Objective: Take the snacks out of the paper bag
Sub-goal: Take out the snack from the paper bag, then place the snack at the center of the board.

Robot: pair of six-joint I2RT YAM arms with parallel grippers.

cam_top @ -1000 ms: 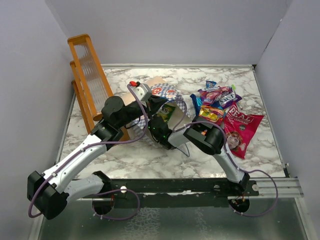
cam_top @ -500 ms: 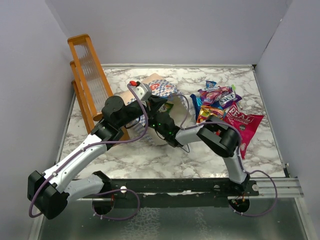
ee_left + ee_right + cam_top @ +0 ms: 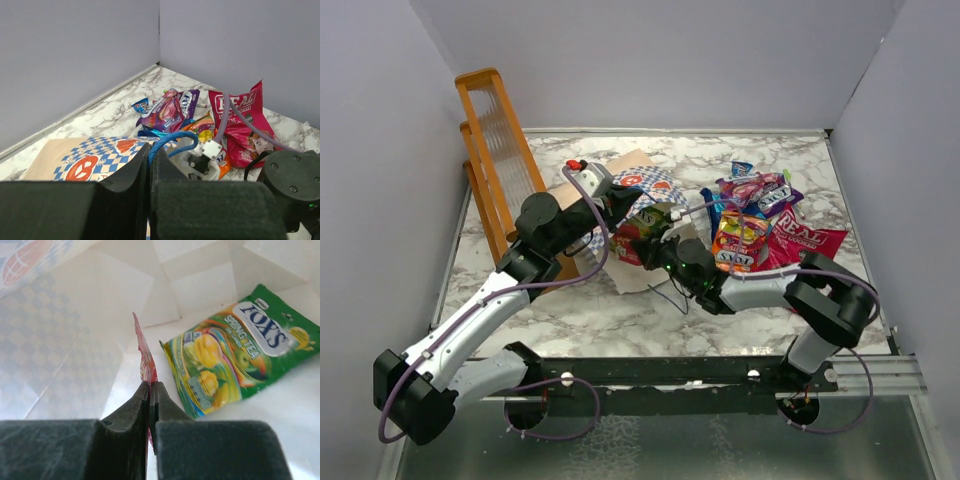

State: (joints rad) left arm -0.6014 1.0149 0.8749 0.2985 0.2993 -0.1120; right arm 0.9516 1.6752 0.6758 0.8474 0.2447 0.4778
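In the paper bag (image 3: 75,340), the right gripper (image 3: 150,386) pinches a red packet (image 3: 144,355) left of the green "FOX'S SPRING TEA" bag (image 3: 235,355), and the left gripper (image 3: 149,152) clamps the blue cord handle (image 3: 168,138).

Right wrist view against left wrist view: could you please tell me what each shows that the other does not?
Only the right wrist: the cream inside of the paper bag, the green-yellow candy bag lying there, the right gripper shut on a red packet. Only the left wrist: the REAL pouch and purple packet out on the marble, the left gripper shut on the blue cord handle. Both: the bag's checkered print.
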